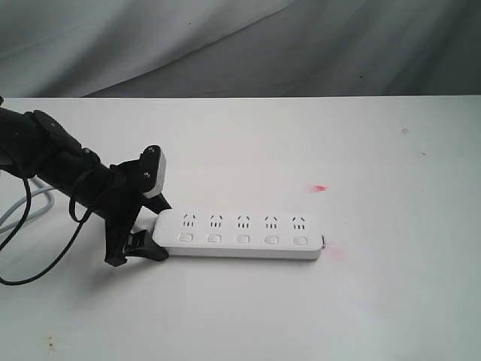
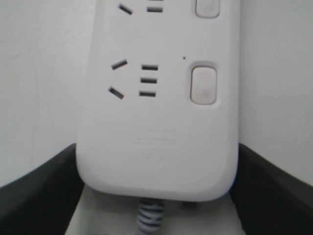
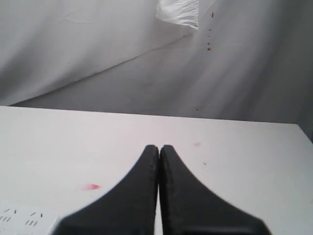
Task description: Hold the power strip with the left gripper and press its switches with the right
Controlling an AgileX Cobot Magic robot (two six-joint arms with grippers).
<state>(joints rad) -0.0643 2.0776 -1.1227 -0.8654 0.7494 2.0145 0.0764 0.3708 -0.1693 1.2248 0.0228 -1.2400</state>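
**Strip clamped at cord end; right claw closed**

Your left gripper (image 1: pixel 152 219) holds the power strip (image 1: pixel 240 235) by its left, cord end, with a finger against each long side. The strip lies flat on the white table (image 1: pixel 361 150), lower middle of the exterior frame. The five switches (image 1: pixel 242 239) line its lower edge. Your right gripper (image 3: pixel 159 148) has its fingers pressed together, holding nothing.

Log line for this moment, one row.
left pincer: straddles power strip at cord end, clamp unconfirmed | right pincer: shut, clear of strip | switches: nothing on them
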